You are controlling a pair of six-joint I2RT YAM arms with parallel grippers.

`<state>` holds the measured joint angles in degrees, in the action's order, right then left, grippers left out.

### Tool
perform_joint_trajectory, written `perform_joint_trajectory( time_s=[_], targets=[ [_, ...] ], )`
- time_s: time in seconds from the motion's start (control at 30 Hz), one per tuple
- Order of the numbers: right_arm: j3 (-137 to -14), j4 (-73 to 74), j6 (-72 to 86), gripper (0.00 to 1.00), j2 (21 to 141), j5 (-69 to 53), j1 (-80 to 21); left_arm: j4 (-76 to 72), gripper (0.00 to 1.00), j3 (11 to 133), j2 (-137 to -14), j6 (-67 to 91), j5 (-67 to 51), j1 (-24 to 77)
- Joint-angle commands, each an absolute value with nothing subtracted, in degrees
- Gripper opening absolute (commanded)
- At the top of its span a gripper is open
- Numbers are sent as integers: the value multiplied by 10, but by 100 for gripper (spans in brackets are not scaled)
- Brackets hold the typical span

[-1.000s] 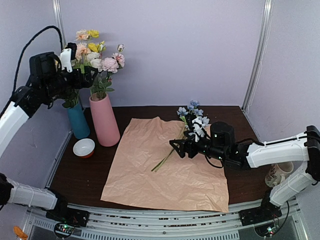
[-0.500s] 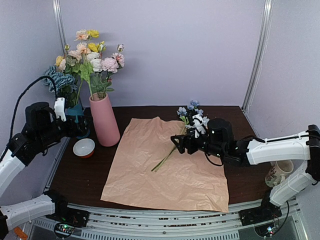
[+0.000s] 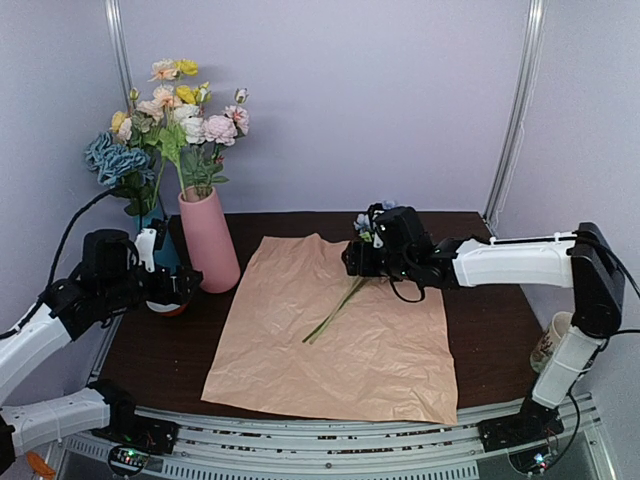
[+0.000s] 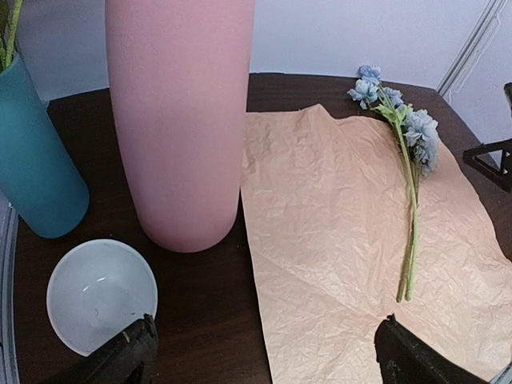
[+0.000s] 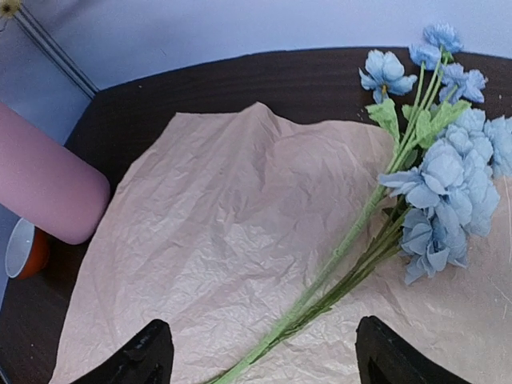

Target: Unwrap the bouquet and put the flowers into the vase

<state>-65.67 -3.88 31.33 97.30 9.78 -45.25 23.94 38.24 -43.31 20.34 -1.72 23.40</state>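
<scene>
Since the paper [image 3: 330, 330] is already spread flat, your blue flowers [image 5: 436, 196] lie loose on it, to the right of the pink vase [image 3: 208, 240]. Your right pincer [image 5: 264, 356] hangs over them, spread wide, ready to grab. Your left pincer [image 4: 268, 356], wide too, sits by the vase.

Three colour views, all bright and evenly lit — soft white light from above, with only diffuse shadows. In the overhead view the pale walls are uniformly lit and the dark table [image 3: 500, 340] looks matte. In the left wrist view the pink vase [image 4: 180, 120] fills the upper left, slightly soft, with a dim shadow at its base. The dark fingers [image 4: 120, 360] along the bottom edge are blurred. Creases in the paper [image 4: 336, 224] read as shallow shading. In the right wrist view the blue flowers [image 5: 448, 192] at right are fairly sharp — a thin soft shadow lies beneath their stems.
</scene>
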Motion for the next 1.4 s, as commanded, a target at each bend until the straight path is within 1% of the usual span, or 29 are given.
perform_joint_trajectory(
  time_s=[0.0,0.17,0.23,0.47,1.0,1.37],
  targets=[
    [-692,19,385,78,1034,14,-407,218,98,395,-436,192,-28,231],
    [-729,9,404,73,1099,-50,-382,218,98,394,-424,192,-18,231],
    [-741,2,408,69,1116,-67,-376,217,98,392,-419,192,-16,231],
    [-781,2,410,59,1156,-94,-370,218,98,392,-414,192,-9,231],
    [-793,-2,433,57,1198,-90,-356,219,98,391,-409,192,-6,231],
    [-797,-4,441,48,1230,-92,-350,218,98,391,-410,192,-6,231]
  ],
)
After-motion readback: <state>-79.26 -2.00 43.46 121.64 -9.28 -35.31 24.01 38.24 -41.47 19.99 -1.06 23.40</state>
